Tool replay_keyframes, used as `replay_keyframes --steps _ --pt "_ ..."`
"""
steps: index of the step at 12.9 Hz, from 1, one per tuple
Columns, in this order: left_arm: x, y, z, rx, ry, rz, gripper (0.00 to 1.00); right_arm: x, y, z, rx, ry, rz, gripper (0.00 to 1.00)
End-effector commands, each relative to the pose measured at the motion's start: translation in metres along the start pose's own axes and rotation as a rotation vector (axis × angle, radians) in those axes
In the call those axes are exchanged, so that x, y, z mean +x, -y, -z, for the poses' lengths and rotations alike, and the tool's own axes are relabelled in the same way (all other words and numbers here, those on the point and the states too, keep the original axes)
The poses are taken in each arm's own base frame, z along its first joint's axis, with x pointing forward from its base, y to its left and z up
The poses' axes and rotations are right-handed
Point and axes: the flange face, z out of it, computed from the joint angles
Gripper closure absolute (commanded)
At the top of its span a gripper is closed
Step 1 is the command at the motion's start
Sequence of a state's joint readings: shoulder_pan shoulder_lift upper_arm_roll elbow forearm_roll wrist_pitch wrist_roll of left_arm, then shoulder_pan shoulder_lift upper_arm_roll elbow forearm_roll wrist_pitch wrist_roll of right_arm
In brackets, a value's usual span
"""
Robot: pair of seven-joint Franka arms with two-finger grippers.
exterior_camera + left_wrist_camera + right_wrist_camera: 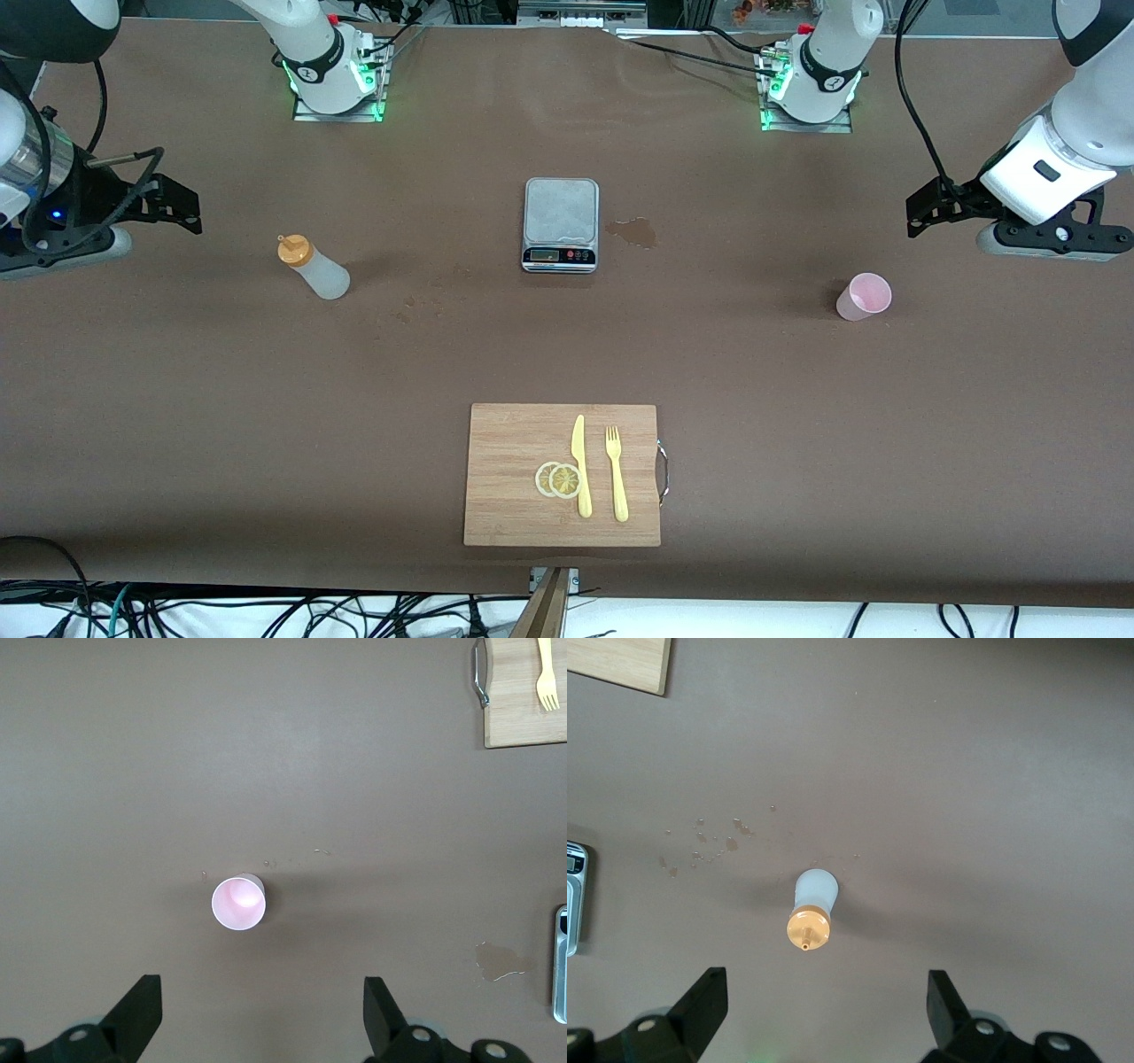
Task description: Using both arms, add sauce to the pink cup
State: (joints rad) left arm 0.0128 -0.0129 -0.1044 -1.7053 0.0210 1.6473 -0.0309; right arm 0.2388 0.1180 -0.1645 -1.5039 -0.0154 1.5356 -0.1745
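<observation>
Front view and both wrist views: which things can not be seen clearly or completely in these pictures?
- Scale: display digits too small in the front view; both wrist views cut it off at an edge.
- Sauce: fill level not readable through the cloudy plastic.
- Pink cup: bottom hidden by its own wall in the front view.
- Cutting board: only a corner in each wrist view.

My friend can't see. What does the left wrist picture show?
A pink cup stands upright on a brown table, with the left gripper above it, fingers open and empty. At the edges show a board corner with a yellow fork, and a scale.
</observation>
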Motion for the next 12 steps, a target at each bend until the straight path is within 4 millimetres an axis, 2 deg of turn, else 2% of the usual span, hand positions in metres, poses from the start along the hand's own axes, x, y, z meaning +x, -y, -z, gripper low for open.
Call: replay_keyframes --steps 1,9,12 --pt "0.0015 0.0015 0.0053 -0.020 0.003 0.004 0.00 0.0005 -0.0053 0.0062 0.009 -0.011 -0.003 0.00" --pt "0.0056 0.0025 0.0028 -0.022 0.008 0.010 0.00 -0.0021 -0.0018 0.0125 -0.005 -0.018 -0.003 0.00" --pt "0.0048 0.0008 0.0034 -0.021 0.009 0.007 0.00 -0.0030 -0.0077 0.0132 -0.006 -0.021 -0.004 0.00"
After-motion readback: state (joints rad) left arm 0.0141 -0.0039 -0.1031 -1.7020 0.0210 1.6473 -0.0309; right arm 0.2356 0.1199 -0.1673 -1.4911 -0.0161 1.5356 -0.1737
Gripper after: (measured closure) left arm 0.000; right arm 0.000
